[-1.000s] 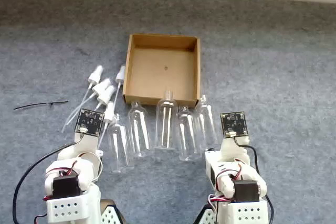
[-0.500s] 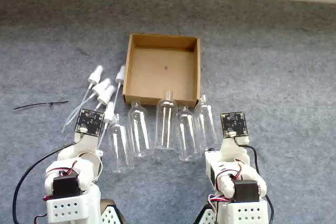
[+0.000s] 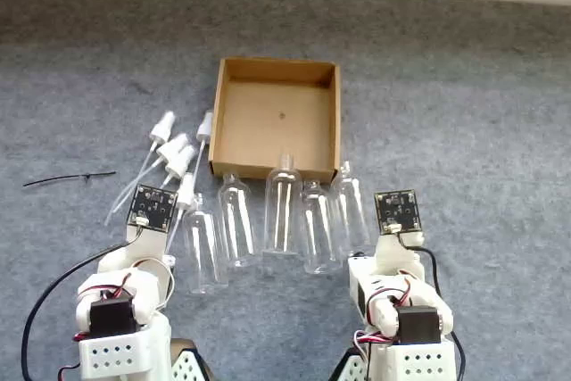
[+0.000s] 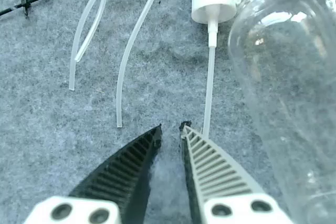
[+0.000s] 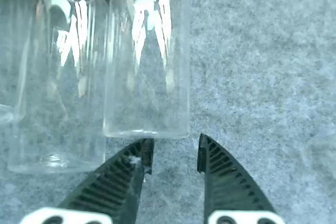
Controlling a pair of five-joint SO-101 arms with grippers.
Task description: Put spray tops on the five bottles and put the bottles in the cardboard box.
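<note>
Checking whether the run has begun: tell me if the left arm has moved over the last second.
No. In the high view the left arm sits at the same spot beside the leftmost bottle, short of the cardboard box.

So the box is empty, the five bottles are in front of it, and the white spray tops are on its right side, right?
Not quite. The white spray tops lie on the left side of the box, as the high view shows. The rest holds: the box is empty and the five bottles are in front of it.
</note>
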